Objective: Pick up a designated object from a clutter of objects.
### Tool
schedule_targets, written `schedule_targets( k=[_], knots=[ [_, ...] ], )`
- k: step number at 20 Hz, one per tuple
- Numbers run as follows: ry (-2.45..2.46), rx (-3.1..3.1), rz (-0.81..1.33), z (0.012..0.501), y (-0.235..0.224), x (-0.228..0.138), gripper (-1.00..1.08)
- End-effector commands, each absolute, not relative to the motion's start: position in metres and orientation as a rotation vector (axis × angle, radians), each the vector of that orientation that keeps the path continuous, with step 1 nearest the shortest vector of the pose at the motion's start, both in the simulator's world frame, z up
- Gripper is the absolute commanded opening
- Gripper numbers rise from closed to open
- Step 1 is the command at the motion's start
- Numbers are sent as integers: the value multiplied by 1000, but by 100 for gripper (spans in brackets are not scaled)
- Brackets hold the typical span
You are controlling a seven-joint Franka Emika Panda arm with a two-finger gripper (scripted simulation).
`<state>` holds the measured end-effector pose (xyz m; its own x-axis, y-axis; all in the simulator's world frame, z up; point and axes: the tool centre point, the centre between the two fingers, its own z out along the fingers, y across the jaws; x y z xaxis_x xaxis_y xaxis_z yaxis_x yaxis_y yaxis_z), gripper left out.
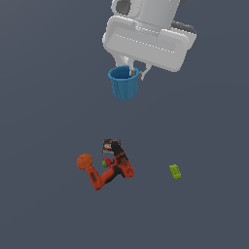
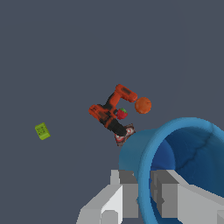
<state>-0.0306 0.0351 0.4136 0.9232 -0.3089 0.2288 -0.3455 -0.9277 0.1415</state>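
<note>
Blue cup [image 1: 123, 86]: rim pinched by fingers [image 1: 130, 71], hanging clear of the clutter; advise steady vertical lift, grip unchanged.

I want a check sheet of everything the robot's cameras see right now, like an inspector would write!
Surface: plain dark grey floor.
Job's things: blue cup lifted clear of the floor, upright, mouth up.
Clutter: orange ball, red-orange drill, dark box, tiny red-green fruit bunched together; lime-green block apart, at the exterior view's right.
Grippers: gripper pinching the cup's rim.
Cables: nothing seen.
Surroundings: nothing seen.
</note>
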Motion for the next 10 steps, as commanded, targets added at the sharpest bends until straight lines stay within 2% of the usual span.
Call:
schedule_targets(
  k=[1, 10],
  knots=[
    [-498, 2902, 305, 429, 34, -28, -100],
    [-499, 2900, 307, 451, 32, -23, -100]
  ],
)
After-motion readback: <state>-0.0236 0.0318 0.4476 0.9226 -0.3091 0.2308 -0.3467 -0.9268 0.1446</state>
